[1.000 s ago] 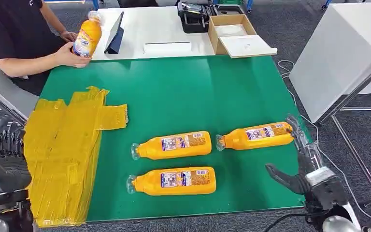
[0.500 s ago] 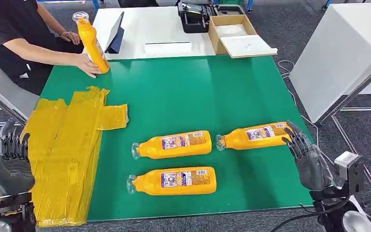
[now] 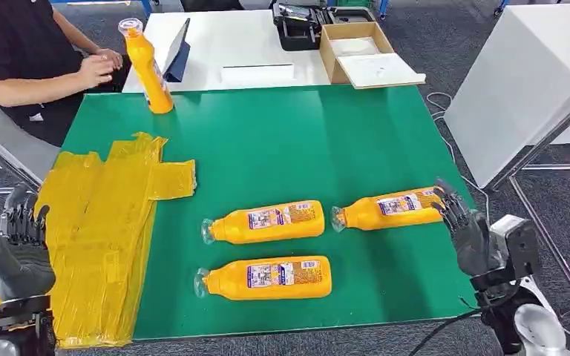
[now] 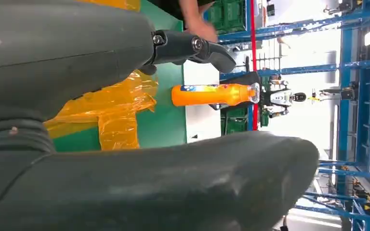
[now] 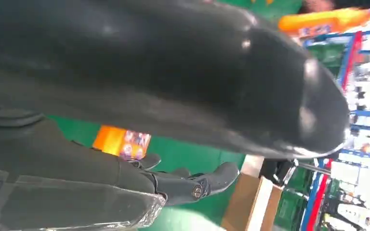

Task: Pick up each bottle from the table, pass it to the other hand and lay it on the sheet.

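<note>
Three orange bottles lie on their sides on the green table top [image 3: 282,141], all taken here relative to the yellow sheet [image 3: 100,230] spread over the table's left edge: the nearest one [image 3: 263,223] lies a little way off the sheet's right border, a second [image 3: 266,278] lies just beside the first on the robot's side, and the far-right bottle [image 3: 390,208] lies well apart from the sheet, close to the table's right edge. None of the three rests on the sheet yet. The right hand [image 3: 466,230] has lowered a little over the last second and now stands at the base end of the far-right bottle, fingers apart and holding nothing — whether they touch the bottle cannot be told. That reads as the start of the first pick-up. The left hand [image 3: 18,252] has stayed at about the same height and waits beside the sheet's outer border, fingers upright and loosely apart, empty. Beyond the sheet's far end, a fourth bottle [image 3: 145,67] now stands upright on the table's corner, set down and released by a person whose hand [image 3: 96,70] has drawn back — so it probably joins the bottles to move.
</note>
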